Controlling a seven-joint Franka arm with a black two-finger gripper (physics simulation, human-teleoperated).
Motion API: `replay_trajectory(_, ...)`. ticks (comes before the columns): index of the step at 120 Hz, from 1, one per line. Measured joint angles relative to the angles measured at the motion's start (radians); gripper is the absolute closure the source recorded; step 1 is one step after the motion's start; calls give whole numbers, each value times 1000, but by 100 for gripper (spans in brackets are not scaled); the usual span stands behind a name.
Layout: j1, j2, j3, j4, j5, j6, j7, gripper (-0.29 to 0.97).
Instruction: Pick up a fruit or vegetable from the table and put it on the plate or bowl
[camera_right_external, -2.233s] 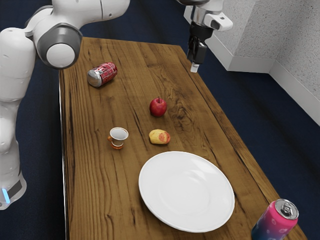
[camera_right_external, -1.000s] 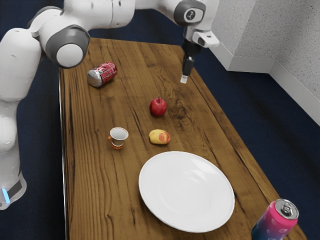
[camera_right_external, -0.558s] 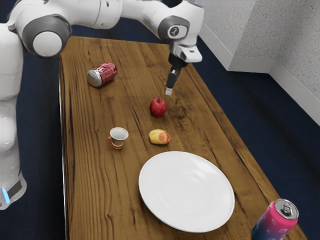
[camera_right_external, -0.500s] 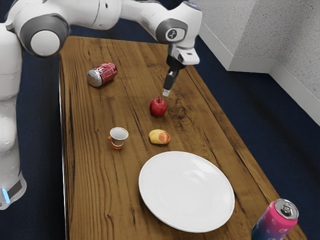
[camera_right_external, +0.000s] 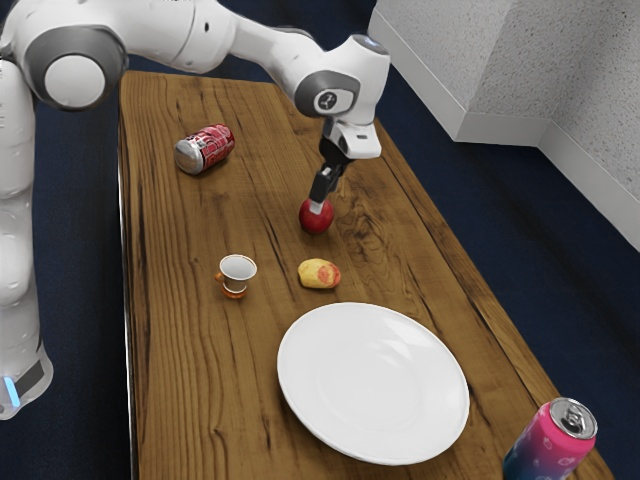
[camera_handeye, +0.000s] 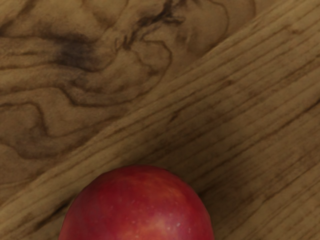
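A red apple (camera_right_external: 316, 221) rests on the wooden table (camera_right_external: 190, 340), a little beyond a yellow-red fruit (camera_right_external: 319, 273). My gripper (camera_right_external: 318, 206) is seen edge-on, pointing down, with its tip at the apple's top. It is open, and nothing is lifted. In the wrist view the apple (camera_handeye: 136, 205) lies right under my hand on the wood grain. A large white plate (camera_right_external: 373, 382) lies nearer the table's front end, with nothing on it.
A small orange and white cup (camera_right_external: 237, 275) stands to the exterior view's left of the yellow-red fruit. A red can (camera_right_external: 204, 148) lies on its side at the far left. A pink can (camera_right_external: 552, 440) stands at the front right corner.
My arm has swung from the table's far right edge toward the exterior view's left and come down, bringing the gripper from well above the table onto the top of the apple.
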Motion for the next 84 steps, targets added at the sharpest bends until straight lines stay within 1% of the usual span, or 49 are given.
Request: replay_trajectory(84, 4, 11, 5, -80, 1, 67, 21, 0)
